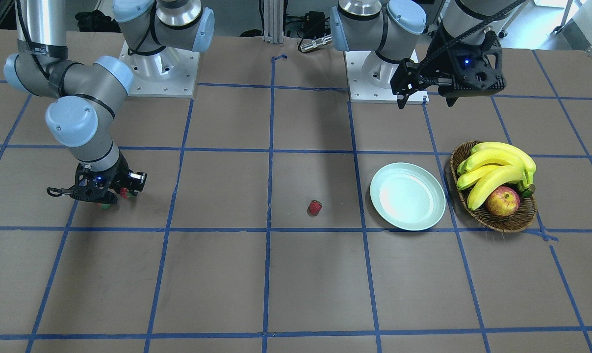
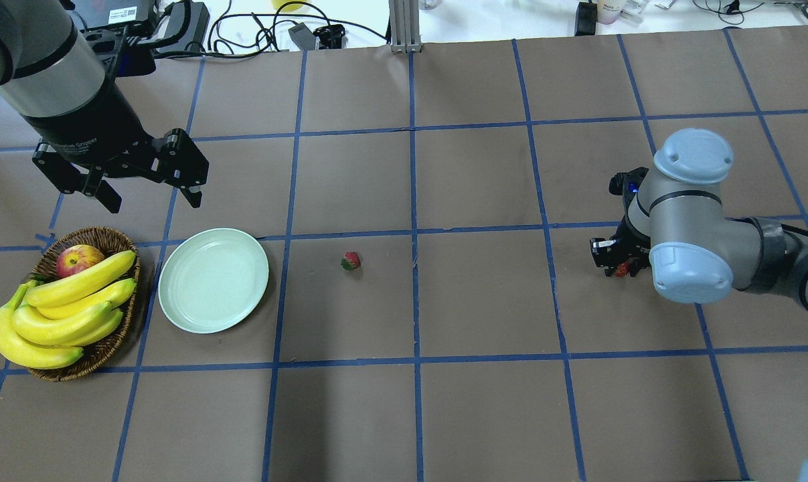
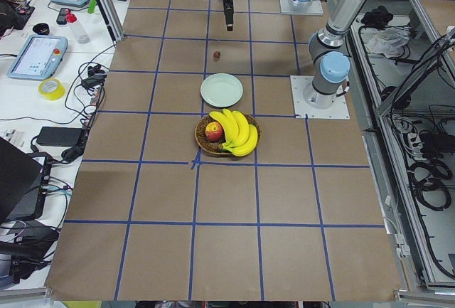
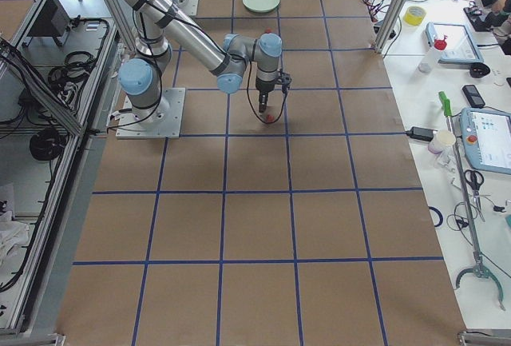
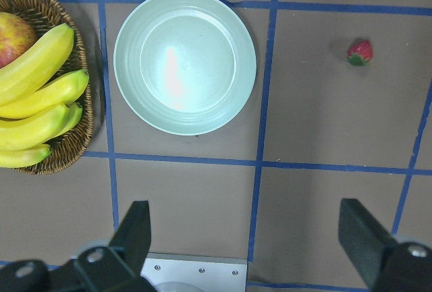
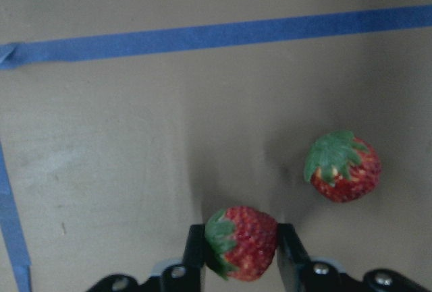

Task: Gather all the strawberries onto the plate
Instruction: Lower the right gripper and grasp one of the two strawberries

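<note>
Overhead exterior: wicker basket [image 2: 102, 235] sits just beside the plate [image 2: 213, 280] at its 9 o'clock, and the left gripper [image 2: 154, 201] hangs at the plate's 11 o'clock, fingers spread wide. Right gripper [image 6: 241, 231] is well apart at the plate's 3 o'clock, pinching the first strawberry [image 6: 246, 250]; in its wrist view the second strawberry [image 6: 342, 166] lies loose at 2 o'clock of that one. Third strawberry [image 2: 351, 261] lies between, near the plate at its 3 o'clock.
</note>
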Robot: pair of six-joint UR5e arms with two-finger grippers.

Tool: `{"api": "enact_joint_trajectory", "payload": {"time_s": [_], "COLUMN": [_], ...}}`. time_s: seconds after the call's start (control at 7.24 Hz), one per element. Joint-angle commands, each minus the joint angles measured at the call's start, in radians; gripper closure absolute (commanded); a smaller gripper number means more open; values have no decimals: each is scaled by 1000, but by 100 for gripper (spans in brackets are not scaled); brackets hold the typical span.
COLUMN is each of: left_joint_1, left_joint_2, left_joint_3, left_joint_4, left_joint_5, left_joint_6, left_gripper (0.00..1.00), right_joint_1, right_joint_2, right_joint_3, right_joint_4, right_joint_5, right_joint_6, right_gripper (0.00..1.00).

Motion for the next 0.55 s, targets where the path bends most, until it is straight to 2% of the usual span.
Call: {"api": "enact_joint_trajectory", "payload": {"time_s": [0.0, 0.28, 0.41], "left_joint_1": [0, 1, 0], "left_joint_2": [0, 0, -2], "left_joint_3": [1, 1, 0], "left_joint_4": [0, 0, 0], "left_joint_5": [-2, 1, 2], "left_joint_6": [0, 2, 2], "left_gripper": [0, 0, 0], "right_joint_1": [151, 347, 442], "right_joint_2": [9, 86, 121], "right_joint_3": [-106, -225, -280], "right_joint_4": [82, 127, 125], "right_joint_5": [9, 65, 126], "right_joint_6": [155, 356, 483], "right_gripper": [88, 88, 88]}}
